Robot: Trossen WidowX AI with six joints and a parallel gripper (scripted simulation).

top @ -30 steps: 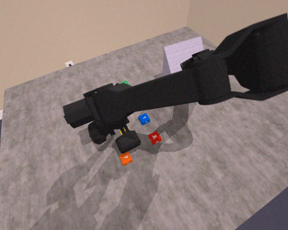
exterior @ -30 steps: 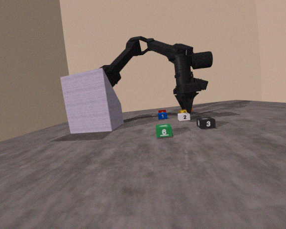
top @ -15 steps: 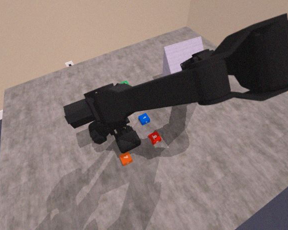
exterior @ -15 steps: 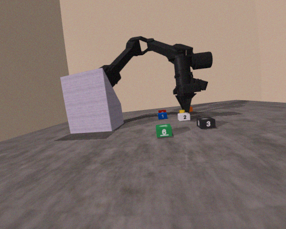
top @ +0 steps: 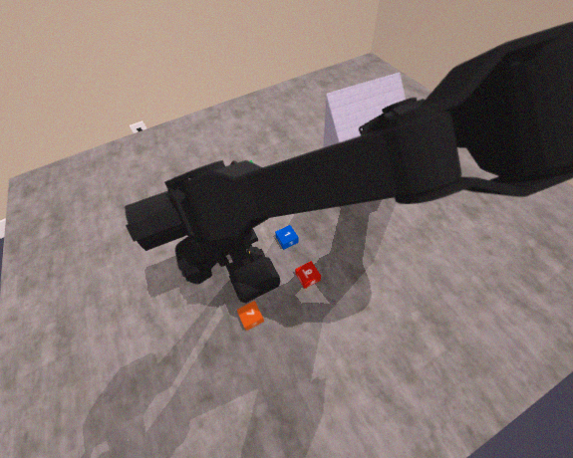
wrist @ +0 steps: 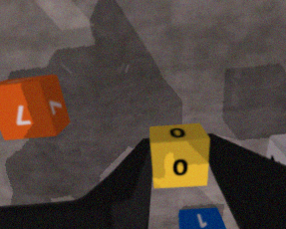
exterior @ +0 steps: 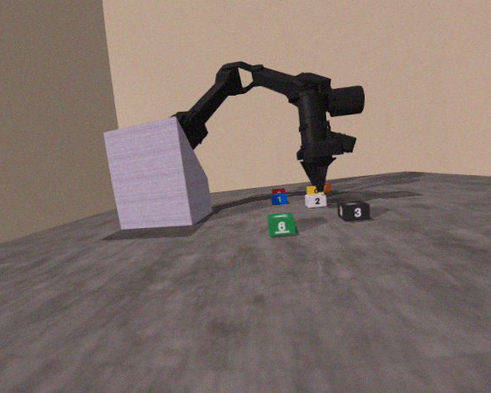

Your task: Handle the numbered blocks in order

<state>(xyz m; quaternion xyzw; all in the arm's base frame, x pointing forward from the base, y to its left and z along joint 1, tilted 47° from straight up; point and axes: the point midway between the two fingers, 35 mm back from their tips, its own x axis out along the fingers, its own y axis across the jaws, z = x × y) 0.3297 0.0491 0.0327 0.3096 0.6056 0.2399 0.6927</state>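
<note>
Top view: arm hides the yellow block entirely, plus the white, black & green ones. Only the blue 1 block (top: 286,237), the red block (top: 308,274) (digit hard to read) & the orange 7 block (top: 250,315) show there.

Ext. view: yellow 0 block (exterior: 312,190) mostly hidden behind the white 2 block (exterior: 315,200); only a sliver of orange & of red visible behind the others. Black 3 block (exterior: 353,211) & green 6 block (exterior: 281,224) stand nearer the camera, apart from the gripper.

Wrist view: gripper (wrist: 179,161) clamped on the yellow 0 block (wrist: 179,155), 1 dark finger (wrist: 132,174) against each side face; fingertips themselves blurred. White block cut off at right edge.

Pose: arm rises from behind the pale box (exterior: 154,173), bends at the elbow, wrist pointing straight down, fingers tapering to the table (exterior: 240,299) just behind the white 2 block. Whether the yellow block sits on the table or just off it, can't tell.
</note>
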